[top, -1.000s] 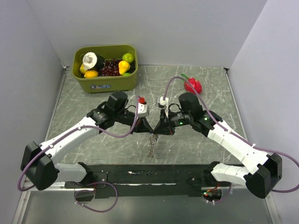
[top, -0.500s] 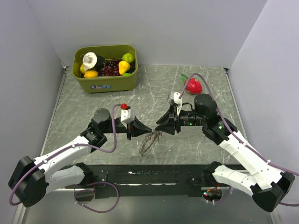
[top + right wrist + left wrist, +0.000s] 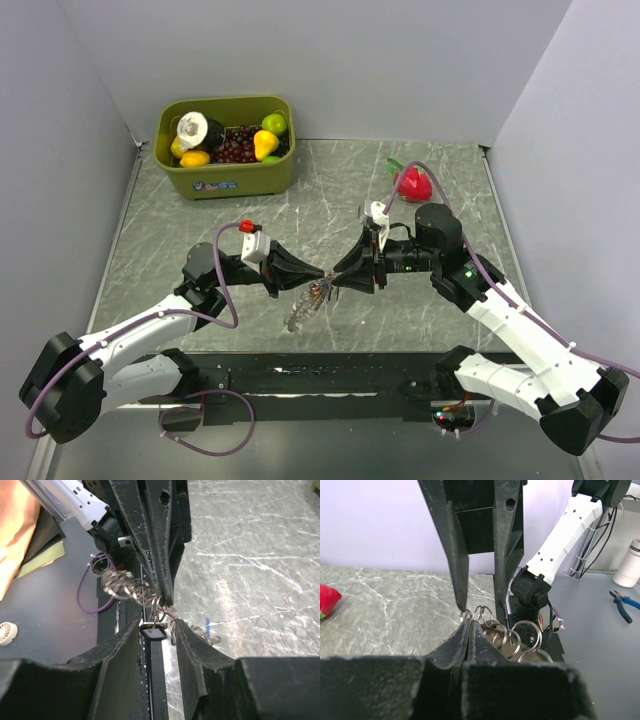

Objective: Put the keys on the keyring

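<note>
A chain of metal rings, the keyring (image 3: 512, 639), hangs from my left gripper (image 3: 469, 621), which is shut on its top ring. From above, the bunch of rings and keys (image 3: 303, 306) dangles well above the table where both grippers meet. My right gripper (image 3: 156, 626) faces the left gripper (image 3: 318, 277) tip to tip and is open. A black-headed key (image 3: 154, 630) hangs from the rings between its fingers (image 3: 129, 635), and I see no grip on it. A blue-headed key (image 3: 208, 625) shows lower in the bunch. The right gripper (image 3: 337, 281) sits just right of the bunch.
A green bin (image 3: 226, 178) of toy fruit stands at the back left. A red toy fruit (image 3: 413, 184) lies at the back right, behind the right arm. The black mounting rail (image 3: 320, 376) runs along the near edge. Blue pliers (image 3: 624, 600) lie off the table.
My right gripper has gone from nearly shut to open. Both wrists rose and turned flatter and the tips parted, then met again. The hanging bunch swung to the left.
</note>
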Tool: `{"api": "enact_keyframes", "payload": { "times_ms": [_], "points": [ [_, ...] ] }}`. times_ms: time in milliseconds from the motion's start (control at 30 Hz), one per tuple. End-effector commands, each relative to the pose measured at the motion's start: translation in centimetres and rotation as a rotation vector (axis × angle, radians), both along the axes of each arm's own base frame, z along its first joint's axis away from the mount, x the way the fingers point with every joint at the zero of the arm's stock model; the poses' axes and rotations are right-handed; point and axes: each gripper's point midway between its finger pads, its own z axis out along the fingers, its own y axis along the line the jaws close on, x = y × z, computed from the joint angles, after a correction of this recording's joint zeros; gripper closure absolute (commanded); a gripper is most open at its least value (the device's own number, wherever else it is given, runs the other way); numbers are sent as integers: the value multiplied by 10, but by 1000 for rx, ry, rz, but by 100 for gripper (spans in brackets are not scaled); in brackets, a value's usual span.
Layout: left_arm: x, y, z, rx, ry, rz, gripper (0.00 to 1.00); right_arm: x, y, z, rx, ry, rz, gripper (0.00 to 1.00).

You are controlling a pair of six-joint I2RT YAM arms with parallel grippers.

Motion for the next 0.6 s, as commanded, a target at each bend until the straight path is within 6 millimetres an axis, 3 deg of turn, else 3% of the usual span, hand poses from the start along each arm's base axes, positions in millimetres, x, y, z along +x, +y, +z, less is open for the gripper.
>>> {"api": "enact_keyframes", "payload": {
  "times_ms": [0, 133, 333, 567],
  "points": [
    [-7, 5, 38, -90, -136, -11, 99, 6, -2, 5, 7, -13, -47, 55],
    [-7, 5, 39, -84, -139, -12, 99, 9, -1, 2, 2, 0, -55, 54],
    [-7, 6, 41, -100, -142, -1, 99, 12, 1, -7, -20, 17, -47, 71],
    [-7, 7, 44, -102, -153, 3, 99, 13, 0, -9, -19, 8, -57, 58]
  ]
}}
